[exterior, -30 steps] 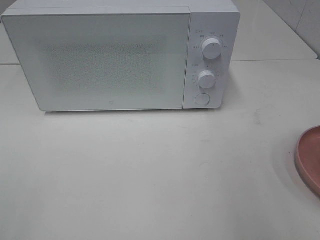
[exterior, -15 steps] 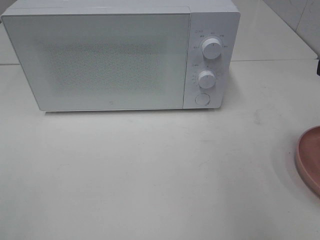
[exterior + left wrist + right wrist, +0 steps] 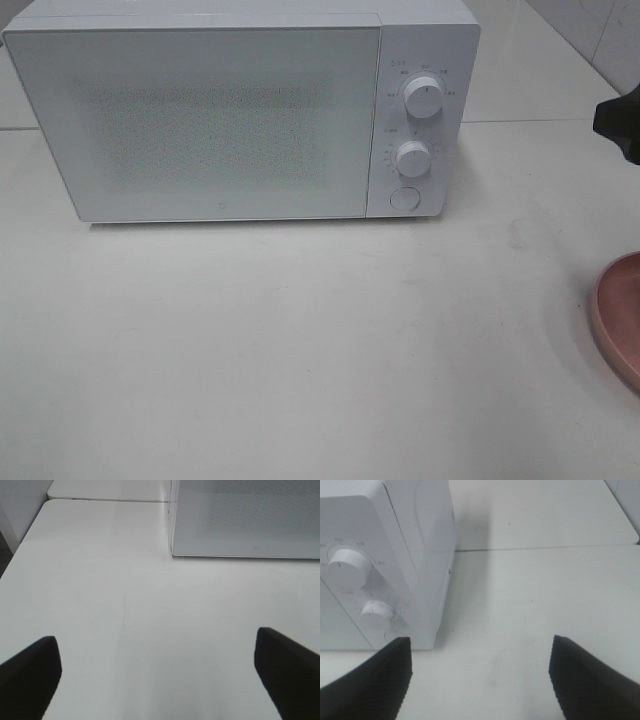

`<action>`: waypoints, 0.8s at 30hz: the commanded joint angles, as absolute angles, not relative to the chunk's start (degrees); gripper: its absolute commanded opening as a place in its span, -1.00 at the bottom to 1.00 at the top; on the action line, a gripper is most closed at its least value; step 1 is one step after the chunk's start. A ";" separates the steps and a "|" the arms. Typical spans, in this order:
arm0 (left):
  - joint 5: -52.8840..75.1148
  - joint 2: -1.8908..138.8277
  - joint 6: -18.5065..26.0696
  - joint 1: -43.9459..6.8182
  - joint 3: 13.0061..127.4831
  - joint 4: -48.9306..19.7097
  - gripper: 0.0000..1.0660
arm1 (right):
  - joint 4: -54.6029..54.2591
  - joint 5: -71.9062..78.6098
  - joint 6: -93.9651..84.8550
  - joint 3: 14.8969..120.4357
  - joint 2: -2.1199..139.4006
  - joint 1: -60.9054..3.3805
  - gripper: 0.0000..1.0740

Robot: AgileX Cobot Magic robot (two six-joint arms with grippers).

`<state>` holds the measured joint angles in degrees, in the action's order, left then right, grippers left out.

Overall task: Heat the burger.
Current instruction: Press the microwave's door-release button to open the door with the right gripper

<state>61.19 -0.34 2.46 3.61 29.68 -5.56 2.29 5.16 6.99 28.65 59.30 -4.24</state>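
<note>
Pale tabletop (image 3: 300,350) under closed white microwave (image 3: 200,120)

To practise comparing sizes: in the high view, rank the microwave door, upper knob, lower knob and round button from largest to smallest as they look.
1. the door
2. the upper knob and the lower knob: alike, so unranked
3. the button, a little smaller

The left gripper (image 3: 156,647) and the right gripper (image 3: 481,645) both hover with jaws spread wide.
</note>
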 commanded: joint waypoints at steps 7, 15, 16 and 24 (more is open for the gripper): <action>61.25 -1.78 2.58 3.38 29.56 -5.61 0.83 | 1.95 30.19 6.13 23.26 67.21 -4.24 0.40; 61.25 -1.78 2.58 3.38 29.56 -5.61 0.83 | -11.23 44.81 -5.56 20.28 73.57 -12.72 0.40; 61.25 -1.78 2.58 3.38 29.56 -5.61 0.83 | -16.27 48.07 -8.82 20.05 75.52 -15.93 0.40; 61.25 -1.72 2.58 3.38 29.56 -5.61 0.83 | -29.16 60.68 -15.70 20.00 81.19 -25.61 0.40</action>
